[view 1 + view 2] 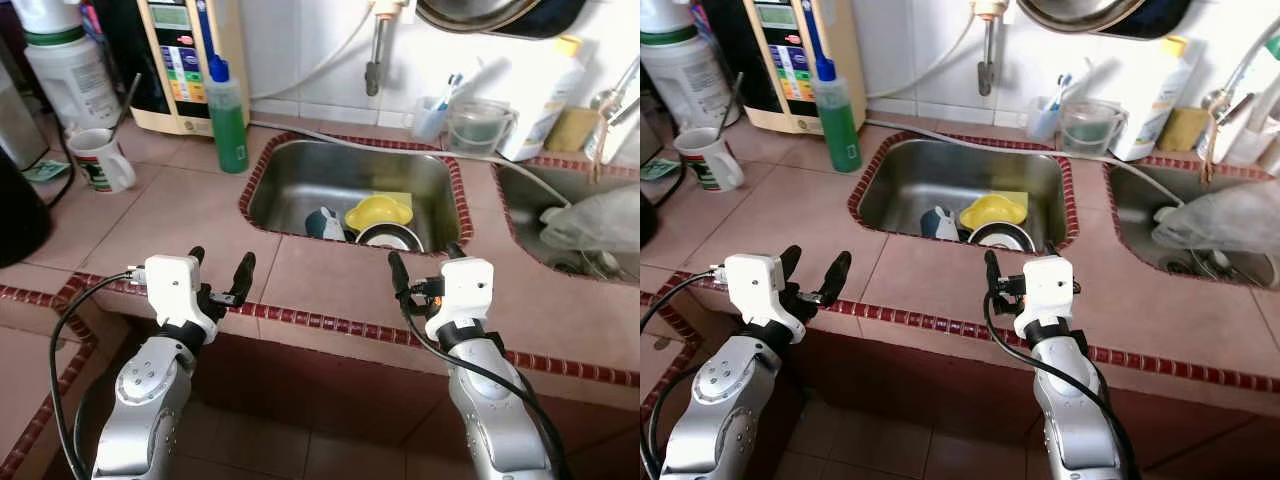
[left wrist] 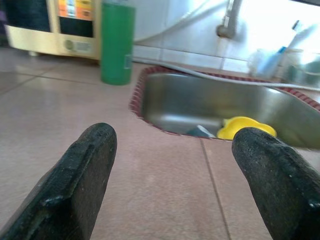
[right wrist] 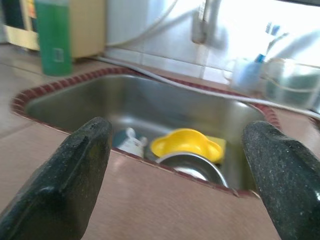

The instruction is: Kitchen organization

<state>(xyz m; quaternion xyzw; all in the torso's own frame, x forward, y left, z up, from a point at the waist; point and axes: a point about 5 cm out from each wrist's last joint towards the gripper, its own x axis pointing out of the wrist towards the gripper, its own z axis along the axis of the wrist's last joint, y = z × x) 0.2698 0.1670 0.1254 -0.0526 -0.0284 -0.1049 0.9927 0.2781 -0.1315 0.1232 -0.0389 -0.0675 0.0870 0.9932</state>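
A steel sink point(image 1: 300, 190) set in the tiled counter holds a yellow bowl point(image 1: 378, 211), a steel bowl point(image 1: 390, 238) and a blue-white cup point(image 1: 322, 224). My left gripper point(image 1: 220, 270) hovers open over the counter's front edge, left of the sink, holding nothing. My right gripper point(image 1: 426, 262) is open at the sink's near right corner, also holding nothing. In the right wrist view the yellow bowl point(image 3: 186, 143) and steel bowl point(image 3: 192, 167) lie straight ahead between the fingers point(image 3: 70, 180). In the left wrist view the sink point(image 2: 200, 102) lies ahead and aside.
A green soap bottle point(image 1: 228, 115) stands left of the sink, a mug point(image 1: 100, 160) farther left, a white jug point(image 1: 70, 65) behind it. A tap point(image 1: 378, 45), toothbrush cup point(image 1: 432, 115) and clear container point(image 1: 478, 125) line the back wall. A second sink point(image 1: 575, 225) holds a plastic bag.
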